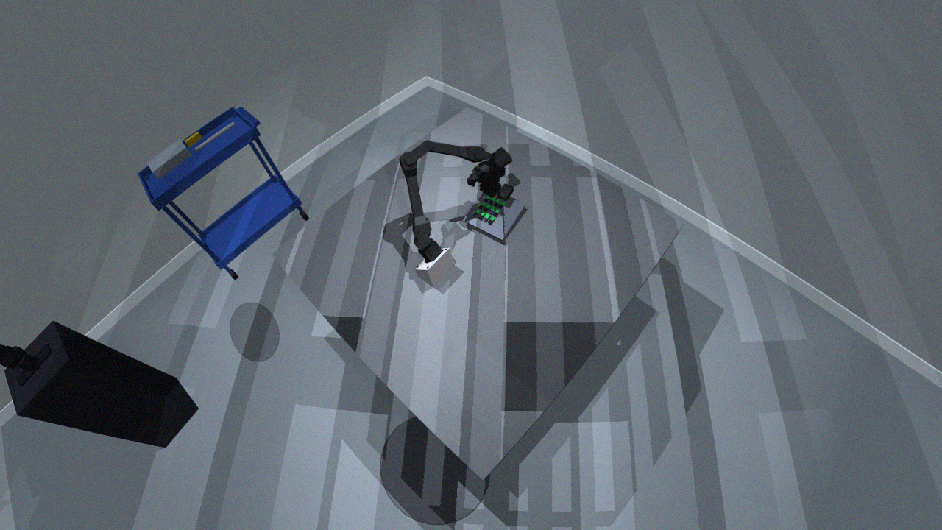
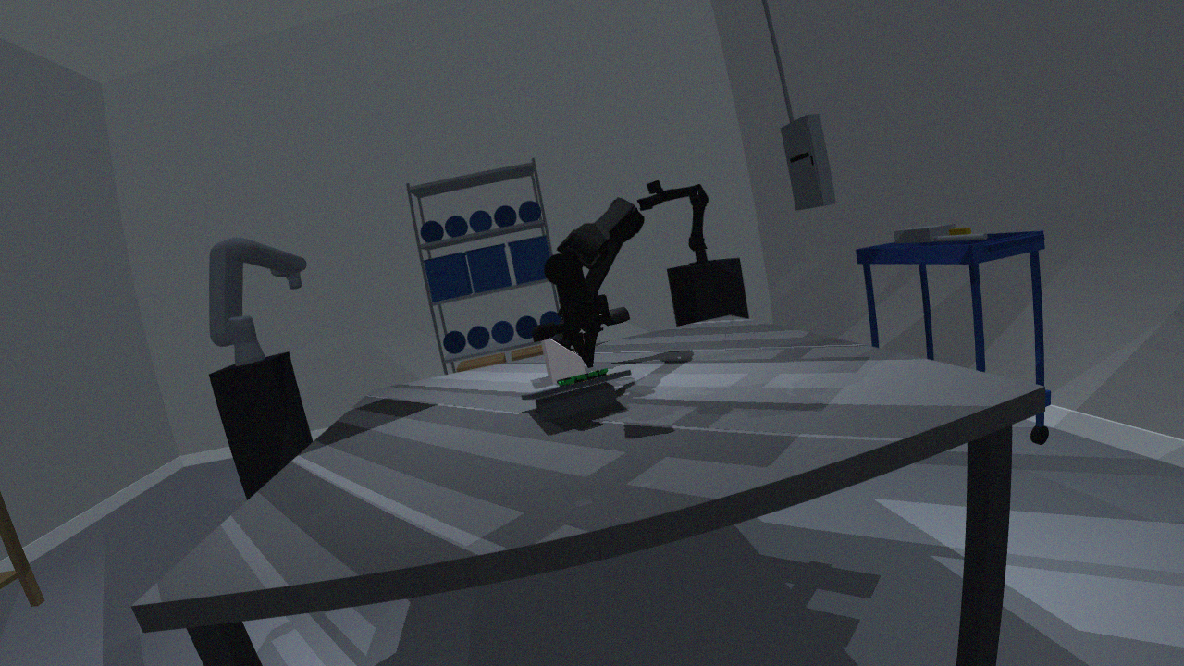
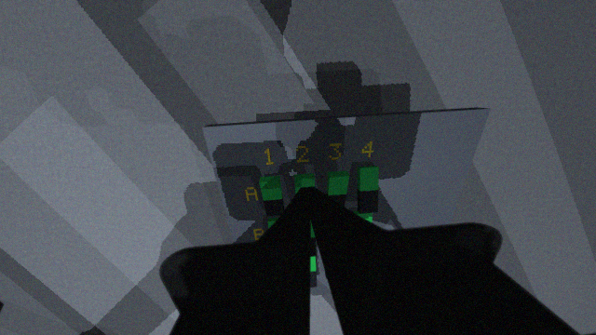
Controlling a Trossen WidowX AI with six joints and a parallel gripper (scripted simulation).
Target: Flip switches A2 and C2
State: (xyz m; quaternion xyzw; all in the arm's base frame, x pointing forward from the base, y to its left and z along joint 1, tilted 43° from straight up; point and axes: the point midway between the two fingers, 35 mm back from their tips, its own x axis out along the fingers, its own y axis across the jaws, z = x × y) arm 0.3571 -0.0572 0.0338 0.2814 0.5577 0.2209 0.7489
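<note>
- Top view: the gripper (image 1: 495, 197) hangs over the far edge of the panel (image 1: 510, 222), whose green switches (image 1: 488, 211) show only as a small blur. From here I cannot tell which row the tip is over, so a slip onto a neighbour would go unseen. The blue cart (image 1: 197, 164) carries a grey slab and a small yellow thing on its top tray; its lower shelf looks bare.
- Exterior view: the arm reaches steeply down to the panel (image 2: 579, 382). Pressing too hard at this angle could shove the panel along the table (image 2: 745, 463). The shelf (image 2: 484, 265) behind holds blue discs and boxes.
- Wrist view: the fingers are closed together, holding nothing, and make one blunt tip on A2 (image 3: 304, 180), hiding most of it. A1 (image 3: 271, 192) and A3 (image 3: 338, 182) sit just beside, so a sideways drift could flip one. C2 is partly hidden beneath the fingers.
</note>
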